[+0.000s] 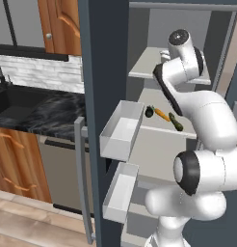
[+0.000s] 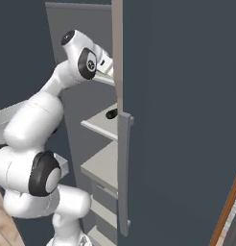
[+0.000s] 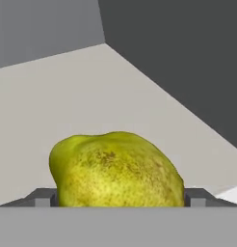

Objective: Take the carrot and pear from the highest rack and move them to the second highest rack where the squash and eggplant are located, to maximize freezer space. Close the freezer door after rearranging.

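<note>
Pincer straddles the pear on the top rack

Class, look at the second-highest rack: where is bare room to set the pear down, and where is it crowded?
Bare shelf lies behind and left of the eggplant, toward the rear wall. The front edge is crowded: eggplant, carrot and squash lie in a row.

Yellow-green, brown-speckled pear low in the hand view, over a pale grey rack floor. Orange carrot, dark eggplant, green squash mid-frame, left base view.
</note>
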Controlling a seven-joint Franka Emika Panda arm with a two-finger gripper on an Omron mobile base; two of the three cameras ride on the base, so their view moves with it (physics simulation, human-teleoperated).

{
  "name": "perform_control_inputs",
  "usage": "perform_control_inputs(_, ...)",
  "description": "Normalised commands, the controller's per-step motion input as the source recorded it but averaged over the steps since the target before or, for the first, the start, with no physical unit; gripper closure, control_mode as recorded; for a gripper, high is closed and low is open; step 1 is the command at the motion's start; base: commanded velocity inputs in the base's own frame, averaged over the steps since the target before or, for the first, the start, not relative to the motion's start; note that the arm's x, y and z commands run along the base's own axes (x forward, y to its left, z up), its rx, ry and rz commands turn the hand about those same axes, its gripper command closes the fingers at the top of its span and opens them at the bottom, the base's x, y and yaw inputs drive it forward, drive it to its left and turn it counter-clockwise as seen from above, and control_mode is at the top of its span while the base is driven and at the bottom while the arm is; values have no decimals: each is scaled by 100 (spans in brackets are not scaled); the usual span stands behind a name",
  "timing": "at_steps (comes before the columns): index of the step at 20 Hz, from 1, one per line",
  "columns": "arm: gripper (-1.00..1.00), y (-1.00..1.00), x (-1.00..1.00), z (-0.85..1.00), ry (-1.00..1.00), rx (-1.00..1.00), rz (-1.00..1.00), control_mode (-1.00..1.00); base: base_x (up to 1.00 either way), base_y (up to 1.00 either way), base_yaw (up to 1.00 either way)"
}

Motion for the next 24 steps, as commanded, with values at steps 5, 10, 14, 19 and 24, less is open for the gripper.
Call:
perform_control_inputs(5,100,24,-100,0,-6,1,0,-100,0,0,0)
perform_control_inputs(10,100,29,-99,0,0,0,3,-100,0,0,0)
perform_control_inputs(14,100,29,-86,-6,0,0,4,-100,0,0,0)
perform_control_inputs(19,100,12,-28,-33,4,0,6,-100,0,0,0)
perform_control_inputs(24,100,1,4,-45,22,0,9,-100,0,0,0)
